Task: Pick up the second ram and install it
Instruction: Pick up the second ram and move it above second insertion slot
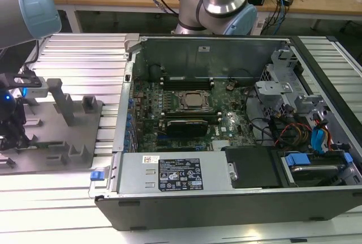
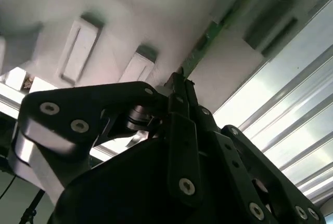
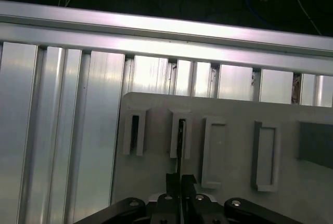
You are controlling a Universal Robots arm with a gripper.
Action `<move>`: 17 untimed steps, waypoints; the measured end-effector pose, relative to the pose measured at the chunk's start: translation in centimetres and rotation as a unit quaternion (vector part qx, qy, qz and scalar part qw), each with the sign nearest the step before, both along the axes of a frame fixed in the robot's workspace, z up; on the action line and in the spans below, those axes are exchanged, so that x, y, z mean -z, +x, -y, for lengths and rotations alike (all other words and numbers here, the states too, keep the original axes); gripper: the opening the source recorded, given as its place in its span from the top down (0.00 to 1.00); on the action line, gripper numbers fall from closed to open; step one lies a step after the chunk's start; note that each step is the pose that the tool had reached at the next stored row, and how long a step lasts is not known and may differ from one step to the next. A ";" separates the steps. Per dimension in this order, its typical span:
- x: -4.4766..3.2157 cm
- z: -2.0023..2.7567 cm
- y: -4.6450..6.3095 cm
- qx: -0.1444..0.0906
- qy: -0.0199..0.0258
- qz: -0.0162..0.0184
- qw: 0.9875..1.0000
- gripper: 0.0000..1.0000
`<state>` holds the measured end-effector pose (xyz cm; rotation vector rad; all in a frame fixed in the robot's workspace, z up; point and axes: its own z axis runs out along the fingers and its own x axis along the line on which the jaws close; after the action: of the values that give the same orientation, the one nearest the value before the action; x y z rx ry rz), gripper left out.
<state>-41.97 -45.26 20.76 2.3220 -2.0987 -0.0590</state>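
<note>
The second ram, on edge in a slot of the grey holder tray at the exterior view's left, is pinched by the gripper, fingers nearly together, so a tilted pull could jam it against the slot walls or let it slip.

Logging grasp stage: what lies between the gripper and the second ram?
Nothing: in the second wrist view the gripper is shut on the green edge of the second ram, which stands in a slot of the grey holder tray.
</note>
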 end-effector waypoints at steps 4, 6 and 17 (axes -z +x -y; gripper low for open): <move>0.00 0.00 0.0 0.000 0.000 0.000 1.000 0.91; 0.03 -0.01 0.0 0.029 0.000 0.000 1.000 0.91; -1.72 0.00 0.0 0.050 -0.001 0.000 0.999 0.91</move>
<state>-41.96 -45.26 22.49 2.2144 -2.2132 -0.0571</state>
